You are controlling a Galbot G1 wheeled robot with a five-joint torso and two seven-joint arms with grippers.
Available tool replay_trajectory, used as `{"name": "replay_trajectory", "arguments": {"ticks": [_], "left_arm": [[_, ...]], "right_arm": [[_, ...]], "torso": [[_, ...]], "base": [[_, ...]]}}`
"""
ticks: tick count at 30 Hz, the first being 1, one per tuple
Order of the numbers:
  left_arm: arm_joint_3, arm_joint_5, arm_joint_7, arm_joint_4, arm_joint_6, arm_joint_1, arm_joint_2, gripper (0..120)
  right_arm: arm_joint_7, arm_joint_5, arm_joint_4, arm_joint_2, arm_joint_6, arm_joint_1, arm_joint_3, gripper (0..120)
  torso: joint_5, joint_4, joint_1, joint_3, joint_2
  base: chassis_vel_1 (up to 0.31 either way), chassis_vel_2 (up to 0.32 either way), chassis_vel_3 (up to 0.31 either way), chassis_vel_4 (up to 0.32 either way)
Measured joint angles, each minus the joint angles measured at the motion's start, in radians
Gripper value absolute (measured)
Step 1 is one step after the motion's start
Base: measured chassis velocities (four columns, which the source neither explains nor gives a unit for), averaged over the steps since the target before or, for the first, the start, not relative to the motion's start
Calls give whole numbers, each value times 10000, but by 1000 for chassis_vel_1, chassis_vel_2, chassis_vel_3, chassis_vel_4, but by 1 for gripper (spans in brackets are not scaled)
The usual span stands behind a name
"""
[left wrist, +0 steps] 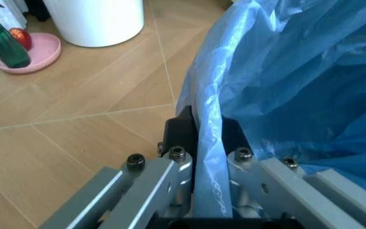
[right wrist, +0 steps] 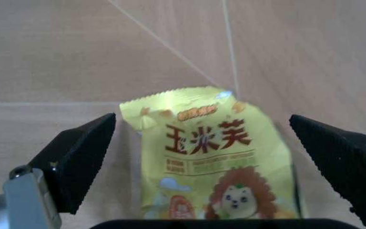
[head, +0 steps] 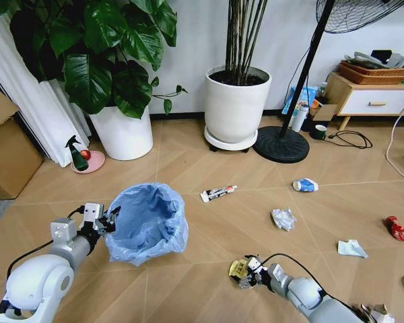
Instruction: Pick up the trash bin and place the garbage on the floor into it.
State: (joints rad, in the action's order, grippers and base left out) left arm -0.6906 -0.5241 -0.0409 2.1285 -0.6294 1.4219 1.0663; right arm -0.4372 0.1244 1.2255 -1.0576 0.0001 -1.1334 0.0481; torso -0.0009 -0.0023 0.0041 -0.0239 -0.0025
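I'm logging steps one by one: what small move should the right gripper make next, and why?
Probably close the right gripper on the yellow snack packet: its fingers are open on either side of it on the floor. The left gripper clamps the trash bin rim.

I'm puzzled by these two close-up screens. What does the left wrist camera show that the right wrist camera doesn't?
Left wrist view: the left hand shut on the trash bin rim, a white plant pot, and a spray bottle on a pink dish. Right wrist view: the right hand open around a yellow snack packet. Shared: the floor.
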Motion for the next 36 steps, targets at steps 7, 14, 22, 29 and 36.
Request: {"name": "replay_trajectory", "arguments": {"ticks": [7,14,22,29,36], "left_arm": [[32,-9,-3,-54,12,-56,-33,1],[34,-17,-8,-75,20,-64,-42,1],[58,-47,-16,-76,26,-104,-79,1],[121,-48,-18,-76,29,-120,-79,1],[117,-48,-22,-75,36,-112,-102,1]], "right_arm": [[0,-210,-407,-498,103,11,84,99],[14,-377,-654,-823,203,-11,202,95],[9,-536,-743,-951,253,-57,372,70],[90,-571,-702,-931,256,-111,412,52],[237,-598,-699,-944,256,-178,459,27]], "torso": [[2,0,0,0,0],[-4,0,-1,2,1],[0,1,-1,3,4],[0,1,-1,2,4],[2,2,-2,1,4]], "base": [[0,0,0,0],[0,0,0,0],[0,0,0,0],[0,0,0,0],[0,0,0,0]]}}
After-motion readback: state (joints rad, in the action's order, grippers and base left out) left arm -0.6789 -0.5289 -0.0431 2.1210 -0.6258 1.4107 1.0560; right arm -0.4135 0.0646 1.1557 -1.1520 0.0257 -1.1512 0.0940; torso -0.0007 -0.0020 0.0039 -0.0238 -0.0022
